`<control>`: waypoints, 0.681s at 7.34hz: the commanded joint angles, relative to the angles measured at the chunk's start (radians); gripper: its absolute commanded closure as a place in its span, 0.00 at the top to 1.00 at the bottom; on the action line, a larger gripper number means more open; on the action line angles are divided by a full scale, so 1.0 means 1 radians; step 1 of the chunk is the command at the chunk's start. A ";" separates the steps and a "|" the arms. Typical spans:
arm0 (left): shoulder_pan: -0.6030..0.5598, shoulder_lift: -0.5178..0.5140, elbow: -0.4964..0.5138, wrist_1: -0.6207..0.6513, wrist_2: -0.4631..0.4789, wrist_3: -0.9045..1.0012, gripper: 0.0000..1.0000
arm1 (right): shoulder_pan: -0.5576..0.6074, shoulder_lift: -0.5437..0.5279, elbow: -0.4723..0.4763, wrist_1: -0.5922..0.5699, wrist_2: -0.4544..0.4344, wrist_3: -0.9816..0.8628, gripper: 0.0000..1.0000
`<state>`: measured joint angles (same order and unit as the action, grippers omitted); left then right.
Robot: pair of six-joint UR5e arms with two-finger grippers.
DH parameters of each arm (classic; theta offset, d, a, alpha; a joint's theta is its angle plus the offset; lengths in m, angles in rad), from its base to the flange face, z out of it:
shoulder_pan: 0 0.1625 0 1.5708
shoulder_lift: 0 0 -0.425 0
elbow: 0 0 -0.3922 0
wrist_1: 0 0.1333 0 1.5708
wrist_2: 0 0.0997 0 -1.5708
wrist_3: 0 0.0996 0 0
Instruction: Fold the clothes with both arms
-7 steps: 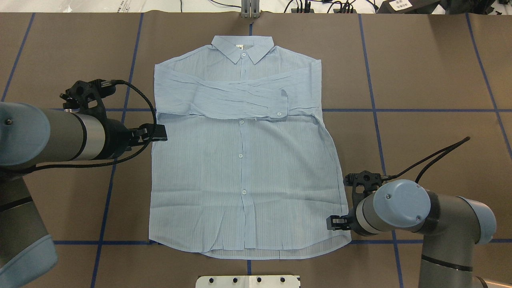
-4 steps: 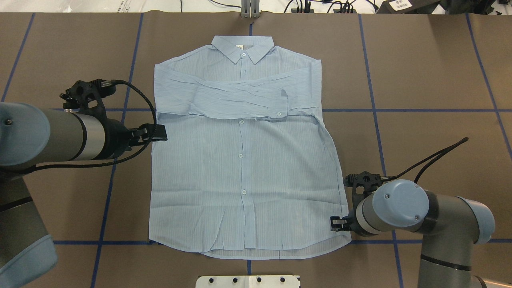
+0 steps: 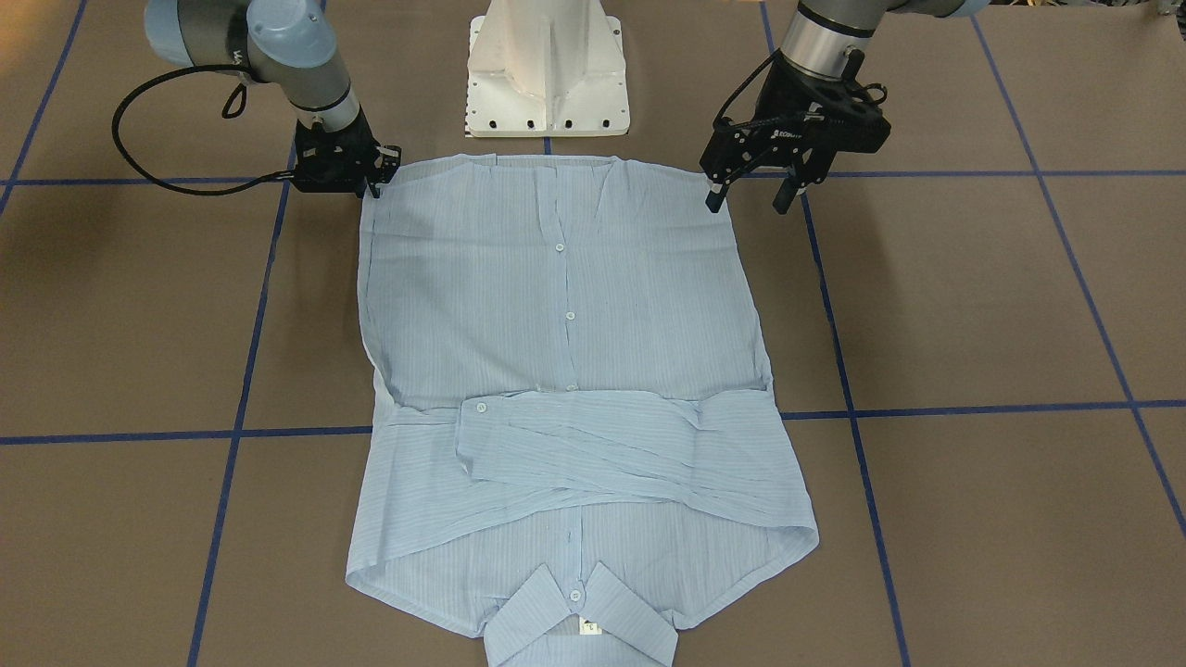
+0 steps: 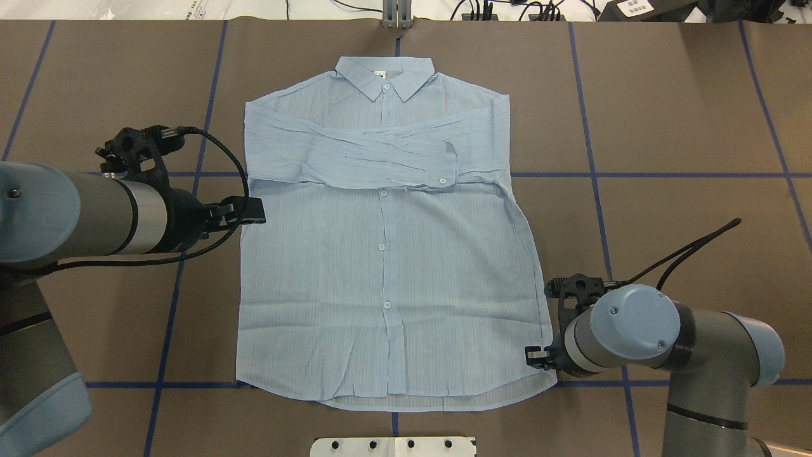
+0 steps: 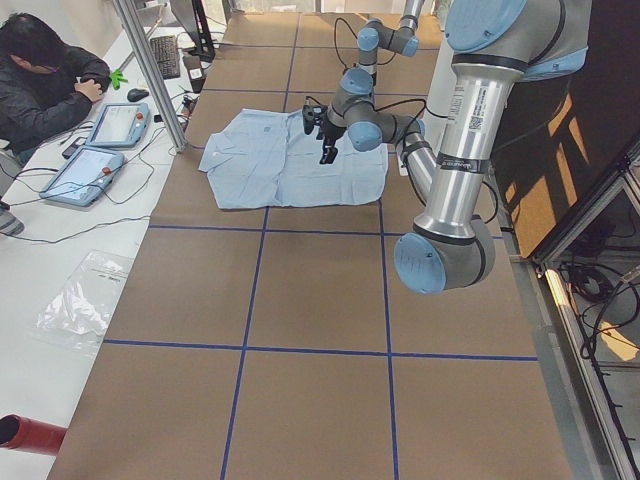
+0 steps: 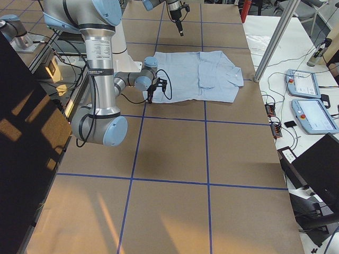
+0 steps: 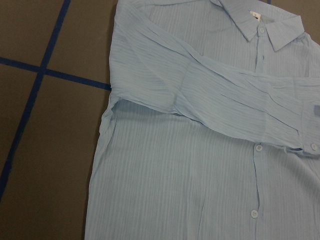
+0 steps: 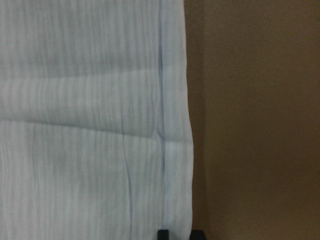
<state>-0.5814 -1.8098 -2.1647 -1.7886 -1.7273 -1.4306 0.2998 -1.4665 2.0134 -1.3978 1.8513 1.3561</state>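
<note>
While shirt (image 4: 380, 266) lies lengthwise, collar far from robot: left claw (image 3: 747, 199) wide, right claw (image 3: 378, 185) narrow.

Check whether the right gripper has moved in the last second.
Yes, slightly. In the overhead view the right gripper has lowered a little and is closing at the near side edge of the shirt.

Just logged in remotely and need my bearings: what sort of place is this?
Probably a robotics lab workcell: a brown table gridded with blue tape, teach pendants on a white side bench, and a person working at it.
</note>
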 commanded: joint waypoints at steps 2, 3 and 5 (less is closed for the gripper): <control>0.000 0.001 0.002 0.000 0.000 0.001 0.98 | -0.001 0.002 0.001 0.000 0.009 -0.002 0.10; 0.000 0.001 0.003 0.000 0.000 0.001 0.98 | -0.001 0.002 0.005 0.000 0.006 0.001 0.00; 0.000 0.007 0.002 0.000 0.000 0.001 0.96 | 0.001 0.014 0.019 0.000 0.012 0.001 0.00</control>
<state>-0.5814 -1.8069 -2.1620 -1.7886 -1.7273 -1.4297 0.3005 -1.4615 2.0245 -1.3975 1.8607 1.3572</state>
